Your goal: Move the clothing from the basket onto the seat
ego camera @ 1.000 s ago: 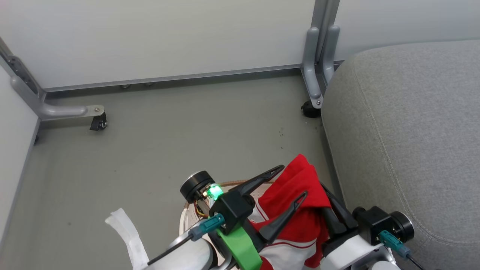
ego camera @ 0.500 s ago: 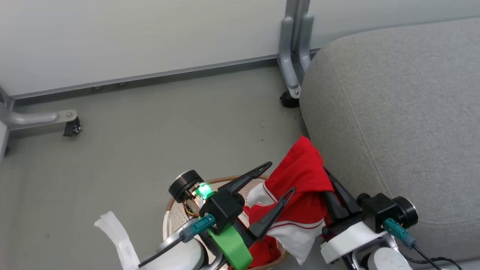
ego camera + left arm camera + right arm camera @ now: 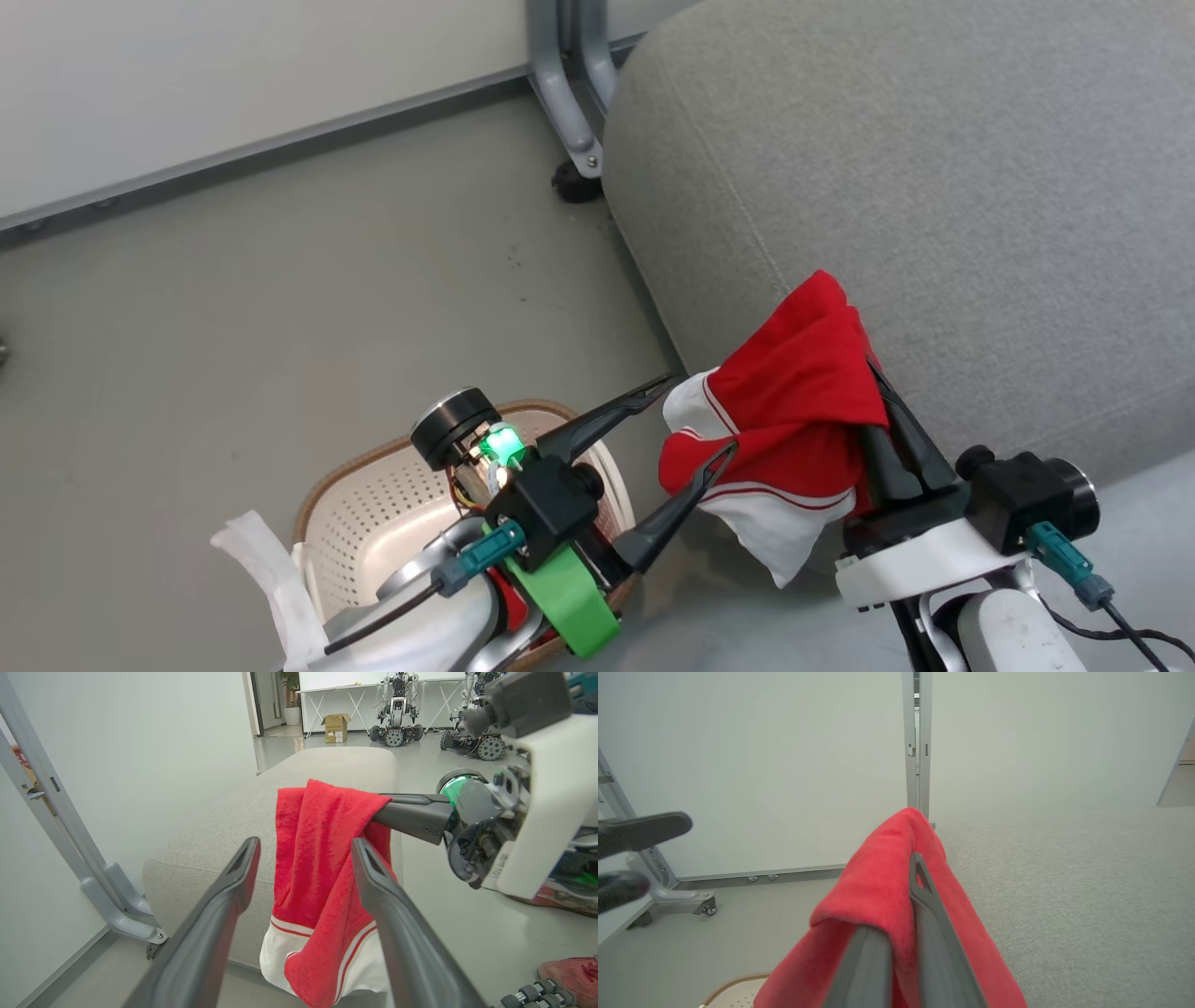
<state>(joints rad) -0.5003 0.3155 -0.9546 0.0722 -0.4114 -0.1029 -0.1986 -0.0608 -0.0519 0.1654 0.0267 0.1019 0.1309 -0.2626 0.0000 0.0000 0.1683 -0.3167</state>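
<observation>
Head view: the right tool [image 3: 878, 401] is clenched on the clothing [image 3: 794, 401], a red garment w/ white panels. It hangs from the tool's fingers at approx. 4 o'clock, outside the basket [image 3: 373, 523] and just before the front edge of the seat [image 3: 934, 187]. The basket stands on the floor [image 3: 233, 280] at 7 o'clock. The left tool [image 3: 698, 415] is released, fingers wide, tips just beside the cloth.

Left wrist view: the garment hangs at 12 o'clock between the two spread fingers, seat behind it. If they touch it, I cannot tell.

Right wrist view: red cloth drapes over the closed fingers; seat at 3 o'clock, basket rim at 7 o'clock.
</observation>
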